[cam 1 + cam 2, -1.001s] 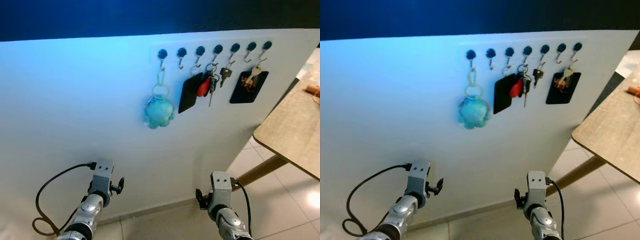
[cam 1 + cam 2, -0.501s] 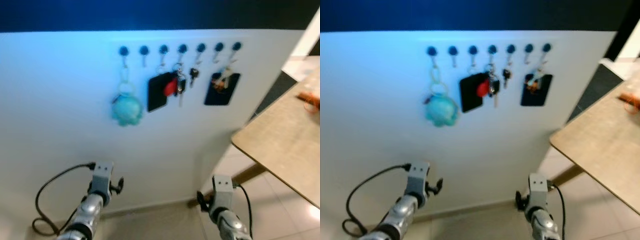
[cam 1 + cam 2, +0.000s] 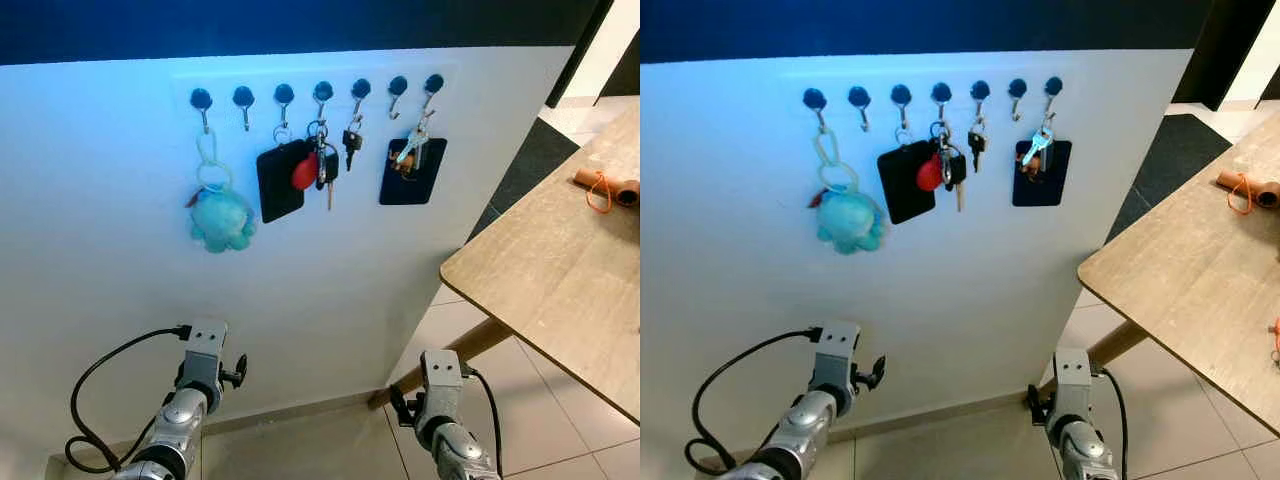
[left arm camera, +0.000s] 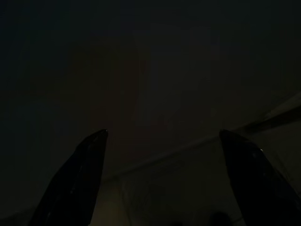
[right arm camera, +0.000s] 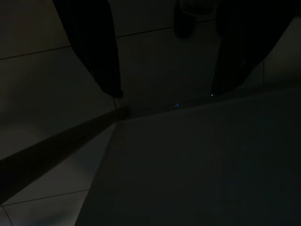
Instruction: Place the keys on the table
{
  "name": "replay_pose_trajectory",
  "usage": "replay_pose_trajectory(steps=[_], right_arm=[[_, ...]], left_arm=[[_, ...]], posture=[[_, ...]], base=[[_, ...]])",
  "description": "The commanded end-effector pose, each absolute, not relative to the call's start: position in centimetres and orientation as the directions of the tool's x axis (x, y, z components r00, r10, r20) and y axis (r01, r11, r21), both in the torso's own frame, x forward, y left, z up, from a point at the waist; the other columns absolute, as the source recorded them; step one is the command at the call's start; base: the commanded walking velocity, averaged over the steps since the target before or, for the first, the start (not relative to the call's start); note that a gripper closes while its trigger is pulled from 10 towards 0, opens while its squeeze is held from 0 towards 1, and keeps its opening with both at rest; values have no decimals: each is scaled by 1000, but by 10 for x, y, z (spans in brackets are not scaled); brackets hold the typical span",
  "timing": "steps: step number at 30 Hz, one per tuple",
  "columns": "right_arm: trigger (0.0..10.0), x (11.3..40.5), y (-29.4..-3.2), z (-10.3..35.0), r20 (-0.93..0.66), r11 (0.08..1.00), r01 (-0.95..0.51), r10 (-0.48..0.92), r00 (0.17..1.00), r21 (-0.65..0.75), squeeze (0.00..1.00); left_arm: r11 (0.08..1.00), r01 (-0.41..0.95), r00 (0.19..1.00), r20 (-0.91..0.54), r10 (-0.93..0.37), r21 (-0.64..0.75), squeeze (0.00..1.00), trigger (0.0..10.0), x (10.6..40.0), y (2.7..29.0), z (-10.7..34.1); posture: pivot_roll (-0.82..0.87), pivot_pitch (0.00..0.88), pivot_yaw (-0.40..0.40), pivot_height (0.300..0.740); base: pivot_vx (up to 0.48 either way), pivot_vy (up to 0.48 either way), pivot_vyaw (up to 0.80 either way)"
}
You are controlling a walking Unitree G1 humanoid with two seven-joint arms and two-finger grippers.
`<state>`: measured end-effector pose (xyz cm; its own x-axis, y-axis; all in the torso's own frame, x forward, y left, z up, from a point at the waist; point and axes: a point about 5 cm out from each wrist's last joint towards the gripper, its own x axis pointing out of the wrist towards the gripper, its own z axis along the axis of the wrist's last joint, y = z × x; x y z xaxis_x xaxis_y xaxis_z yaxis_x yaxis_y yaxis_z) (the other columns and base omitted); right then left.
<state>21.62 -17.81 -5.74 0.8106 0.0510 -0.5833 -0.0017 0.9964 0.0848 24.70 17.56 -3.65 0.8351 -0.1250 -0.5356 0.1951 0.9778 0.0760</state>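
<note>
A bunch of keys with a red fob (image 3: 318,170) hangs from a hook on the white wall panel (image 3: 120,200), beside a black tag (image 3: 278,182). A single dark key (image 3: 350,143) hangs on the hook to its right. Further right, more keys (image 3: 410,150) hang over a black card. The wooden table (image 3: 560,270) stands to the right. Both arms hang low and idle, the left wrist (image 3: 200,375) and right wrist (image 3: 440,385) well below the hooks. In the dark wrist views the left gripper (image 4: 162,134) and right gripper (image 5: 164,94) are open, holding nothing.
A teal plush keychain (image 3: 220,215) hangs on the leftmost hook. An orange-and-brown object (image 3: 605,185) lies on the table's far part. A dark mat (image 3: 535,160) lies on the tiled floor (image 3: 540,410) beyond the panel's right end. A table leg (image 3: 450,355) slants down to the floor.
The whole picture has shifted: the hooks now sit further left and more of the table shows, so the camera turned right. Both arms hang as before.
</note>
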Motion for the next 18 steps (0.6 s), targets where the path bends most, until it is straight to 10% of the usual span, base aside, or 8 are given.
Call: replay_pose_trajectory(steps=[1,7,18], right_arm=[[10000,216,-177,-58,-590,995,4,55,806,98,0],[10000,215,-177,-58,-590,995,4,54,806,98,0],[10000,225,-171,-49,-517,994,-47,90,851,97,0]], left_arm=[[965,230,825,-550,-126,123,0,10000,244,178,-39],[972,216,823,-552,-133,88,0,10000,242,175,-40],[982,175,827,-552,-106,73,0,10000,244,179,-39]], posture=[[62,26,-39,740],[58,25,-37,740],[52,17,-31,740]], base=[[0,-480,0],[0,-461,0],[0,0,0]])
